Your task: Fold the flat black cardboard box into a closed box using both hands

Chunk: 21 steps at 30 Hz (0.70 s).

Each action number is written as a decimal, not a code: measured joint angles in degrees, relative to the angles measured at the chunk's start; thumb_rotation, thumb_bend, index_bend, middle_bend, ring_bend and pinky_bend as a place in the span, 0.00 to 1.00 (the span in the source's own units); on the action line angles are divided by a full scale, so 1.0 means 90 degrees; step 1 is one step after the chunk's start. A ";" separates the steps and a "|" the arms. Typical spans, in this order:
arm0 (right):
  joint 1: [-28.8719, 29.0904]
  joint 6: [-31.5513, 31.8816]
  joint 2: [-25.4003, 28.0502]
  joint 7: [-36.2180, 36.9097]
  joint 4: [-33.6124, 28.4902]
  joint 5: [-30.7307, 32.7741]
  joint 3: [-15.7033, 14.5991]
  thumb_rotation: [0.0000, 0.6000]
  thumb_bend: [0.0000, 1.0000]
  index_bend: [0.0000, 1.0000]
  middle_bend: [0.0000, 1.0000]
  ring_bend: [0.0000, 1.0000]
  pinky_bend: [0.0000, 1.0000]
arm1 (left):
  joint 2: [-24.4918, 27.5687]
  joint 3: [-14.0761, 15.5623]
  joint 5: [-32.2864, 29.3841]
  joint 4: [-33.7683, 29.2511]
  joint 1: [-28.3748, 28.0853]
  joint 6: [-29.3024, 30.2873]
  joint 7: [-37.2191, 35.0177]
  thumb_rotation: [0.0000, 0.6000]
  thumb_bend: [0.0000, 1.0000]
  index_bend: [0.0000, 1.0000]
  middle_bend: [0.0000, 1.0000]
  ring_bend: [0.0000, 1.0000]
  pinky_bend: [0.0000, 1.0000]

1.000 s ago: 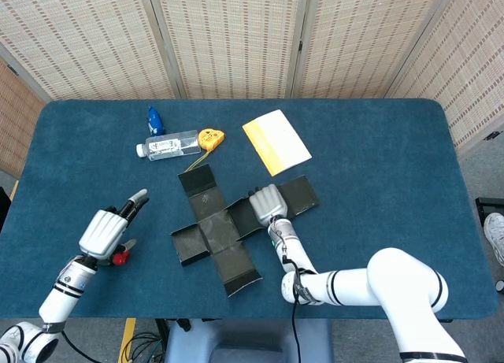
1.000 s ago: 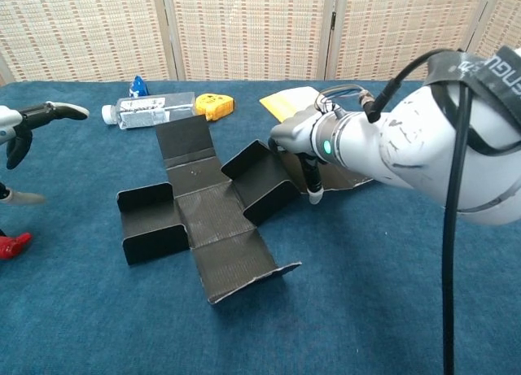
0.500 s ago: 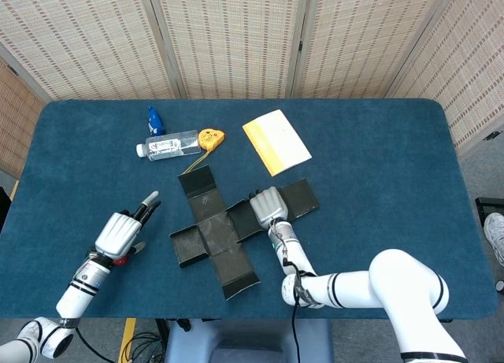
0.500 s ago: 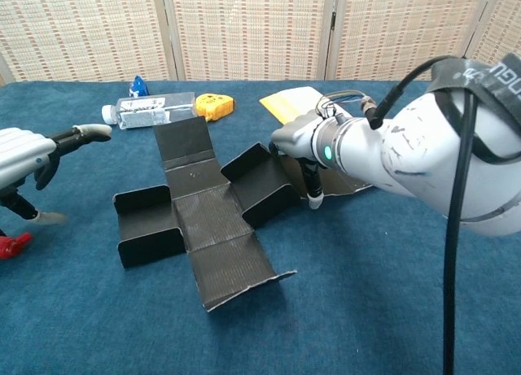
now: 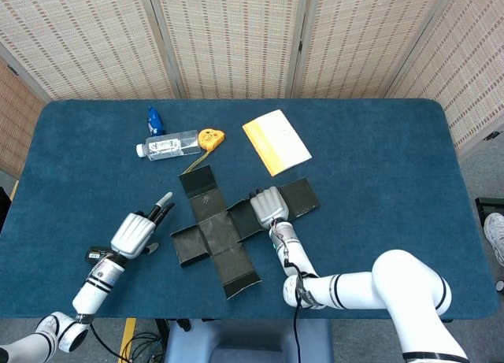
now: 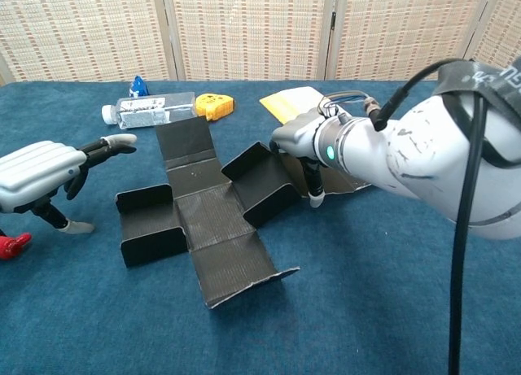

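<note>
Black box unfolded, cross-shaped, mid-table btw both hands.
Nothing inside; side flaps partly up. Right hand fingers curled down on its right flap; grasp can't tell. Left hand released, fingers apart, just left of box.

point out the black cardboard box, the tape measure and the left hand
black cardboard box (image 6: 207, 212): chest view, on its flat centre panel.
tape measure (image 5: 209, 137): head view, on its yellow case.
left hand (image 6: 37, 170): chest view, on the back of the hand.

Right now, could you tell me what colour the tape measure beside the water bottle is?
Yellow. The tape measure shows best in the chest view.
</note>
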 measured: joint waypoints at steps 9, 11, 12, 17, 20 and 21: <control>-0.0096 -0.0022 -0.0019 0.0114 -0.0002 -0.0229 0.0051 1.00 0.14 0.33 0.39 0.70 0.89 | -0.0265 -0.0010 -0.0081 0.0148 -0.0156 -0.0094 0.0063 1.00 0.09 0.00 0.01 0.62 0.54; -0.0110 -0.0015 -0.0020 0.0111 -0.0006 -0.0253 0.0050 1.00 0.14 0.33 0.39 0.70 0.89 | -0.0303 -0.0029 -0.0130 0.0171 -0.0174 -0.0115 0.0053 1.00 0.09 0.00 0.01 0.62 0.54; -0.0120 -0.0014 -0.0020 0.0112 -0.0008 -0.0266 0.0052 1.00 0.14 0.33 0.39 0.70 0.89 | -0.0314 -0.0038 -0.0146 0.0174 -0.0181 -0.0120 0.0033 1.00 0.09 0.00 0.01 0.62 0.54; -0.0159 -0.0029 -0.0029 0.0155 0.0018 -0.0318 0.0079 1.00 0.14 0.33 0.39 0.70 0.89 | -0.0354 -0.0055 -0.0204 0.0177 -0.0229 -0.0157 -0.0061 1.00 0.09 0.00 0.01 0.62 0.54; -0.0175 -0.0026 -0.0042 0.0175 0.0027 -0.0368 0.0092 1.00 0.14 0.33 0.39 0.70 0.89 | -0.0360 -0.0059 -0.0265 0.0102 -0.0247 -0.0228 -0.0177 1.00 0.09 0.00 0.01 0.62 0.54; -0.0188 -0.0021 -0.0047 0.0195 0.0030 -0.0385 0.0104 1.00 0.14 0.33 0.39 0.70 0.89 | -0.0359 -0.0059 -0.0284 0.0069 -0.0250 -0.0252 -0.0218 1.00 0.09 0.00 0.01 0.62 0.54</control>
